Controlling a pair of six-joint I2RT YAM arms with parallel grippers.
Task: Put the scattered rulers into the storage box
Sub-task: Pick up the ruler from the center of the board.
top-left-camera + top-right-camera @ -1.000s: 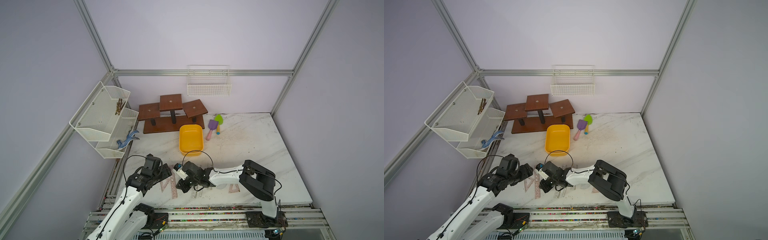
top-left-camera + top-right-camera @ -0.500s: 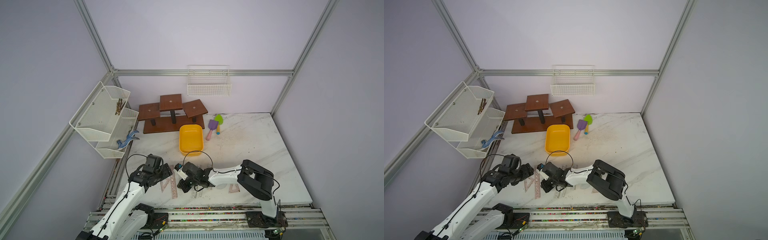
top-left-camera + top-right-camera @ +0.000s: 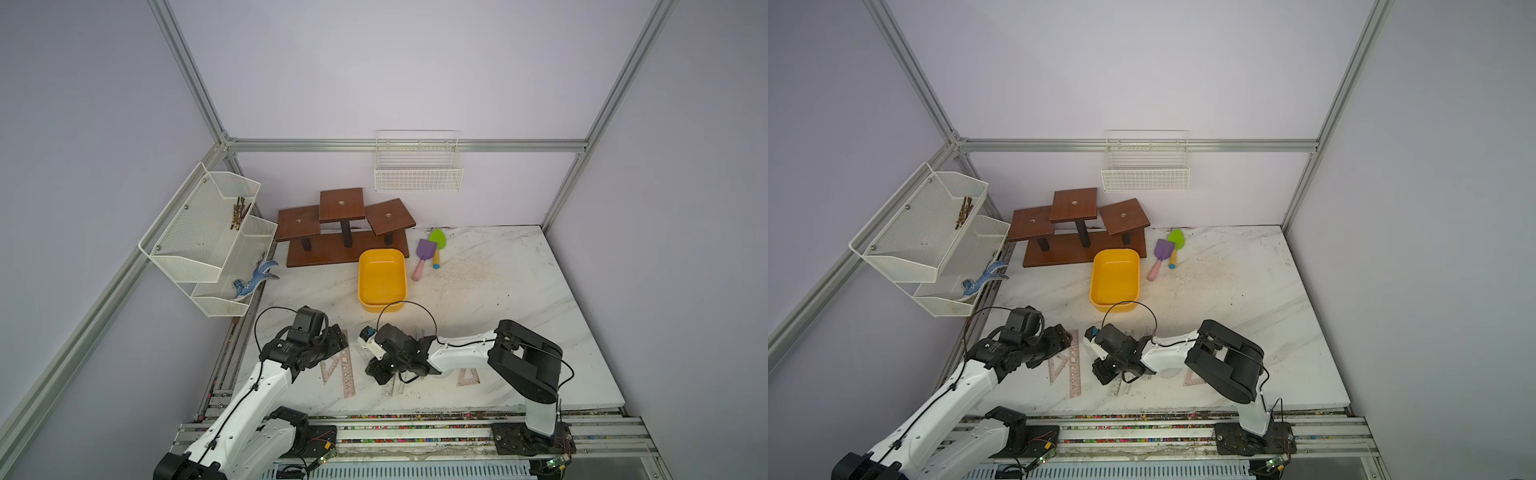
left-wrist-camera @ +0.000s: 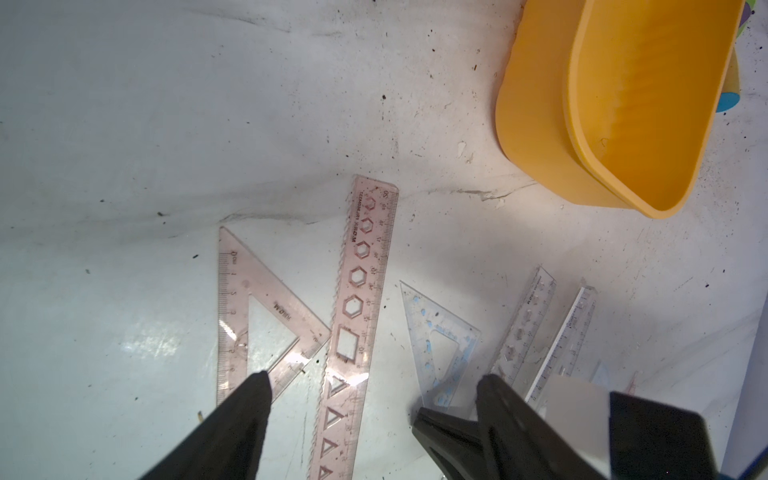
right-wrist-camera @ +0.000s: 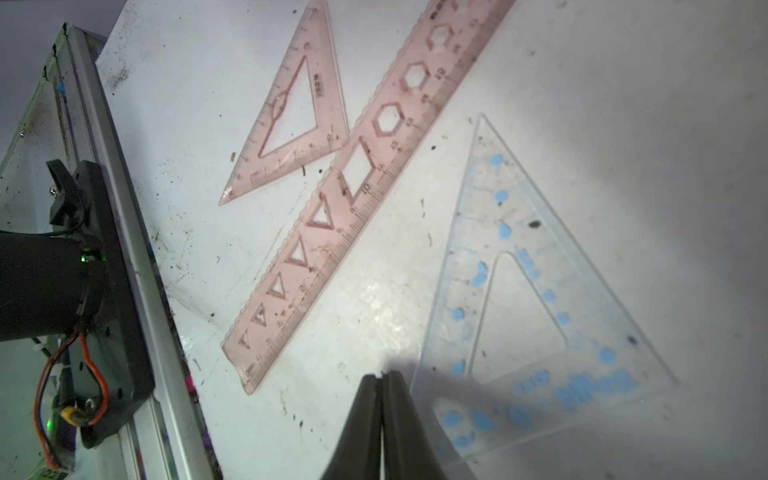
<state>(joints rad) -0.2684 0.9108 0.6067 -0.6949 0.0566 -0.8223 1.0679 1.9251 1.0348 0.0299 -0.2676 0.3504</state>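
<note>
The rulers (image 4: 360, 291) lay flat near the storage box (image 4: 532, 124), none inside; thin, stiff, slick, probably best pinched by an edge; left gripper (image 4: 374, 382) held its jaws apart; right gripper (image 5: 380, 380) had its jaws together, empty.

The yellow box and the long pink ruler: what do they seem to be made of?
Yellow box: probably moulded plastic, smooth and slightly shiny; rounded corners, thin even rim. Long pink ruler: probably thin tinted plastic, glossy; the table shows through it and light glares on it.
</note>
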